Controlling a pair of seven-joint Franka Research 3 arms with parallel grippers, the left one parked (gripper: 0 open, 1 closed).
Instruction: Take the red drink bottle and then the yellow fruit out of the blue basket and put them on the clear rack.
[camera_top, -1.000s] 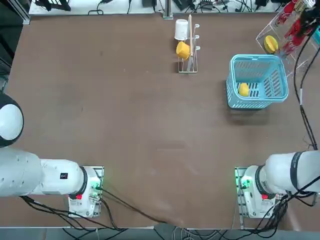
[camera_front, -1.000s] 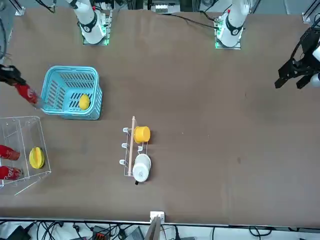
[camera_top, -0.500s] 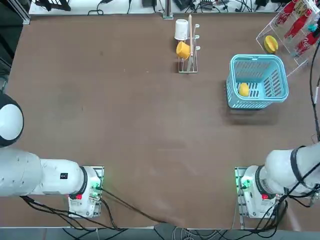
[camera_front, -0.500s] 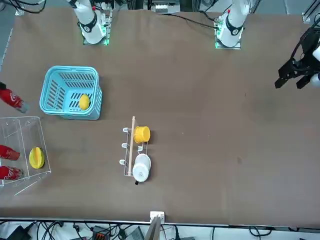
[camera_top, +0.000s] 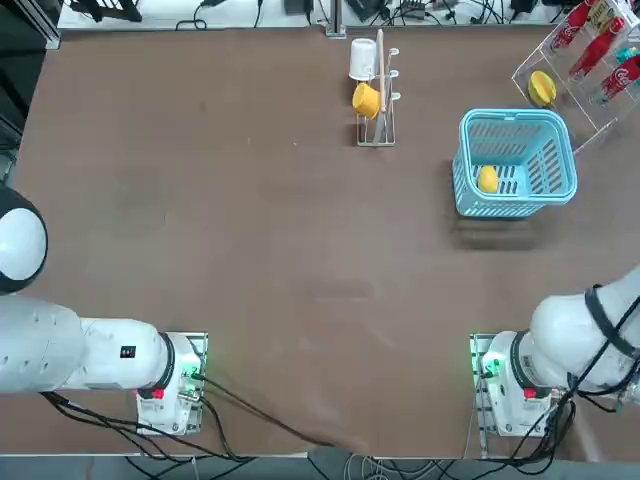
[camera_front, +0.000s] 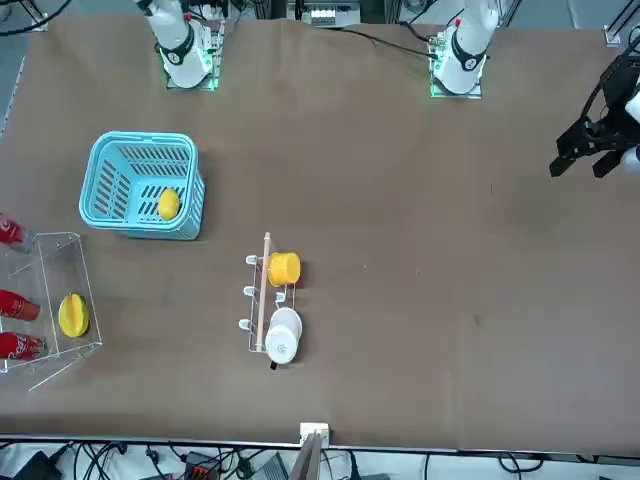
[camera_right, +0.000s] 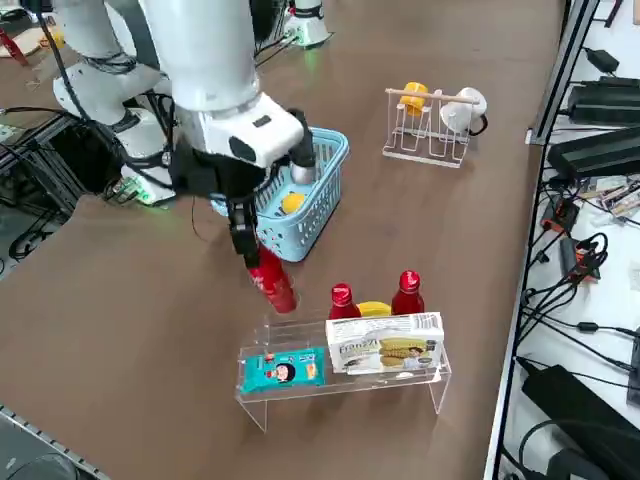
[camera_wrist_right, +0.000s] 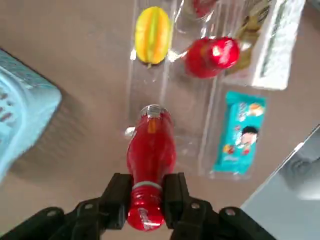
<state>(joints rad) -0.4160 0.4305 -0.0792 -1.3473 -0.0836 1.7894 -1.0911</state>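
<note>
Two black fingers of the right gripper (camera_wrist_right: 150, 202) are closed around the capped end of the slim red plastic bottle (camera_wrist_right: 151, 157), held tilted beside the transparent acrylic stepped rack (camera_right: 345, 382). On the rack sit two other red bottles (camera_front: 20, 326), a larger yellow-green fruit (camera_front: 73, 315), a white printed box (camera_right: 386, 343) and a teal packet (camera_right: 284, 370). Nearby, the light blue slotted plastic basket (camera_top: 515, 204) contains the small yellow fruit (camera_top: 488, 179).

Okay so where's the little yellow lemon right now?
In the top view, the lemon sits inside the blue basket, toward its left side, and the cup stand is farther left.
</note>
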